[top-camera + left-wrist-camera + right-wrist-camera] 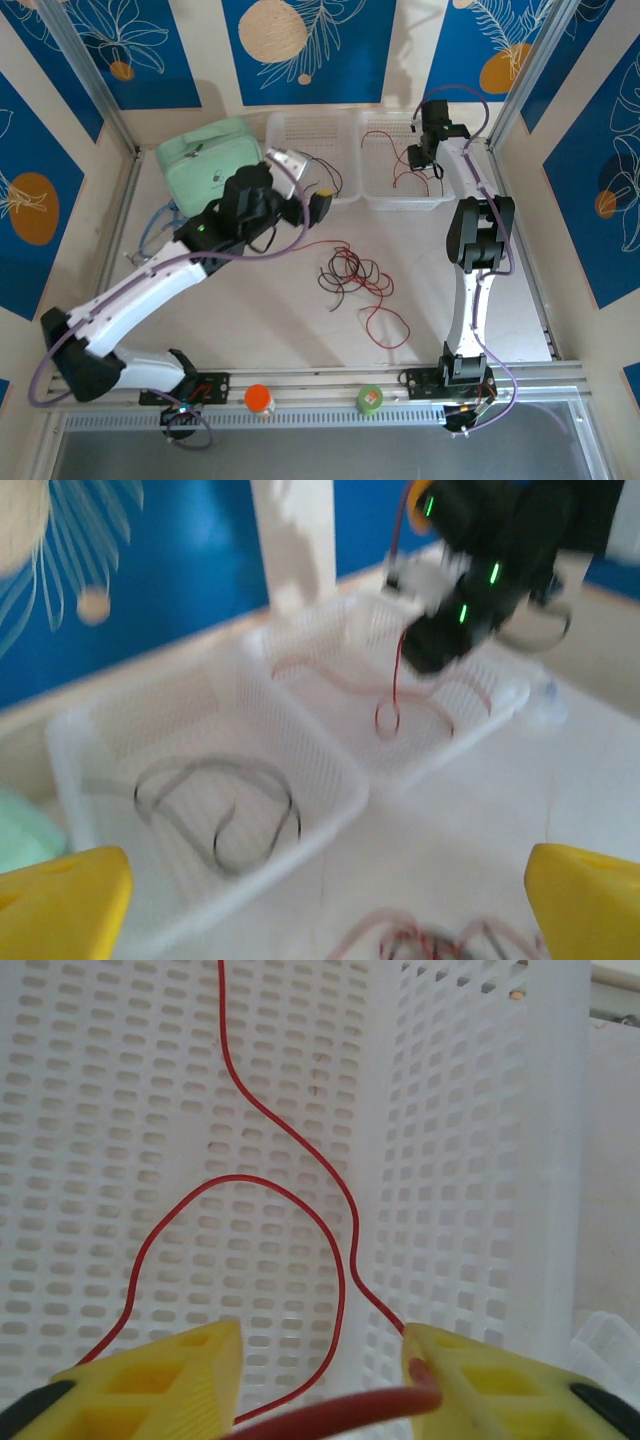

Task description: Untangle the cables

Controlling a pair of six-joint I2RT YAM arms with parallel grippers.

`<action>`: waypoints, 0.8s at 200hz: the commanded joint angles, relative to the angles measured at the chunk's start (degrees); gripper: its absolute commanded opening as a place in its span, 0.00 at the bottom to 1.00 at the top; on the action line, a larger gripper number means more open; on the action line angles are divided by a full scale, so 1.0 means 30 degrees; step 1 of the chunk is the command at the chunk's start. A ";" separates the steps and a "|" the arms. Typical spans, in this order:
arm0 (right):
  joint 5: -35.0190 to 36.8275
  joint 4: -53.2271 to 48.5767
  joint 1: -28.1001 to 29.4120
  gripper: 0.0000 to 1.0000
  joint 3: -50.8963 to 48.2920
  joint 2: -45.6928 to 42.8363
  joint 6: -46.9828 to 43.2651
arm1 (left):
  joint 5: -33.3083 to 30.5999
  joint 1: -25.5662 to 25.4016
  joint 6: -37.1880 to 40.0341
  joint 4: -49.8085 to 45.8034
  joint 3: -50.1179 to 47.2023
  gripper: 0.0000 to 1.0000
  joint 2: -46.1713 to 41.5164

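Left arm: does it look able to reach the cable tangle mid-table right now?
Probably yes. The left gripper is open and near the cable tangle, with nothing standing between them. The right arm is away over the far right basket.

Cream walls w/ glossy blue panels point(310, 50), white leaf line-art & orange/cream discs, are enclosing a pale matte tabletop point(250, 320); slanted aluminium corner posts point(88, 80) are framing it, soft light falling evenly.

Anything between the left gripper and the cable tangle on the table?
Nothing visible. The cable tangle lies on bare table, just to the near side of the open left gripper. The white basket sits beyond the gripper, not between them.
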 commanded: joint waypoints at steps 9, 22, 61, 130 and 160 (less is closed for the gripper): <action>-0.1208 -0.1527 0.0287 0.54 0.0648 -0.1589 0.1467 | -0.1520 -0.0066 -0.2867 -0.6394 -0.1896 1.00 -0.2411; -0.1406 -0.2675 0.0300 0.58 0.1219 -0.1735 0.1959 | -0.1687 -0.0060 -0.3658 -0.8029 -0.2021 1.00 -0.3153; -0.2596 -1.1437 0.0258 0.64 0.7508 0.0809 0.2186 | -0.1210 -0.0074 -0.5865 -1.1432 -0.1932 0.98 -0.3830; -0.2682 -1.0870 0.0578 0.64 0.3280 -0.2761 0.2827 | -0.0302 -0.0059 -0.6827 -1.1082 -0.3181 0.94 -0.4386; -0.4463 -0.8697 0.0668 0.63 0.0899 -0.5703 0.3552 | -0.0001 -0.0062 -0.7321 -1.0713 -0.3560 0.94 -0.3702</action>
